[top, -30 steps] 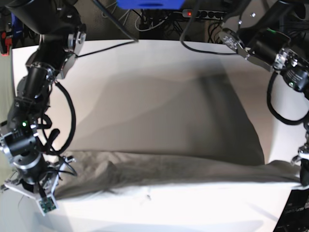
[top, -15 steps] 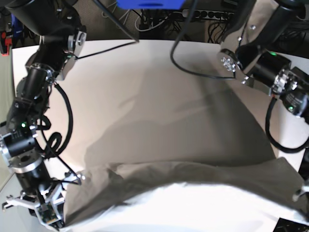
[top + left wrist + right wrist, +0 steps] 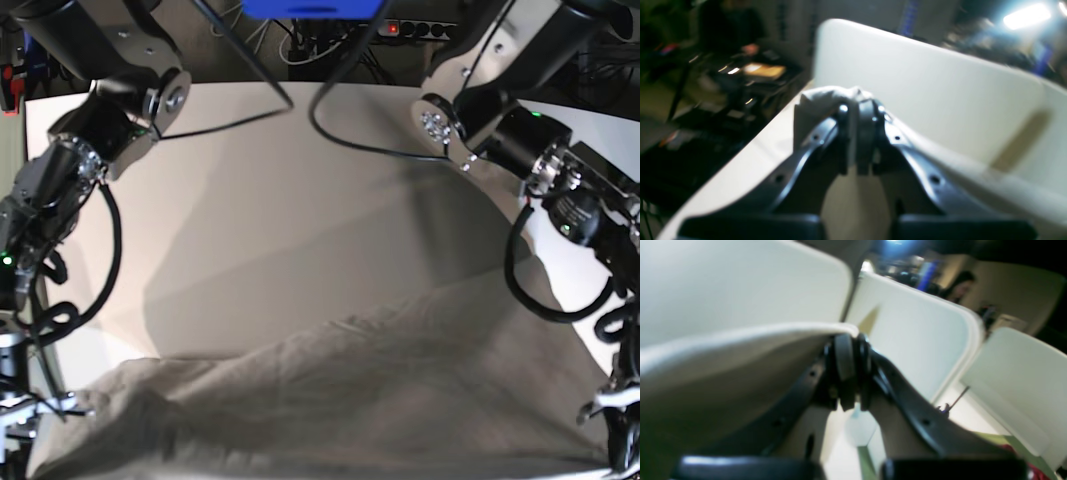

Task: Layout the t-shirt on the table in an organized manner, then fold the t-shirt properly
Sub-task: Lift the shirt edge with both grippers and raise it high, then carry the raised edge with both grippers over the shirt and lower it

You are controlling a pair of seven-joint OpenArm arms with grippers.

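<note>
The grey-beige t-shirt (image 3: 330, 400) hangs stretched across the near part of the white table (image 3: 300, 190), its wide edge running between the base view's two lower corners. In the left wrist view my left gripper (image 3: 858, 113) is shut on a bunched corner of the t-shirt (image 3: 820, 101). My right gripper (image 3: 850, 353) is shut on the taut edge of the t-shirt (image 3: 740, 336), which runs off to the left of that view. In the base view both grippers sit at the frame's bottom corners, mostly cut off.
Black cables (image 3: 350, 140) hang over the table's far part, with a power strip (image 3: 420, 28) behind the far edge. Both arms' elbows (image 3: 470, 110) lean in over the table. Upright white panels (image 3: 1013, 380) stand beyond, with a dark desk (image 3: 740, 76) beside.
Both grippers have pulled the t-shirt toward the near edge and lifted it. The cloth now spreads higher and wider in the base view. Both arms' upper links swung inward.
</note>
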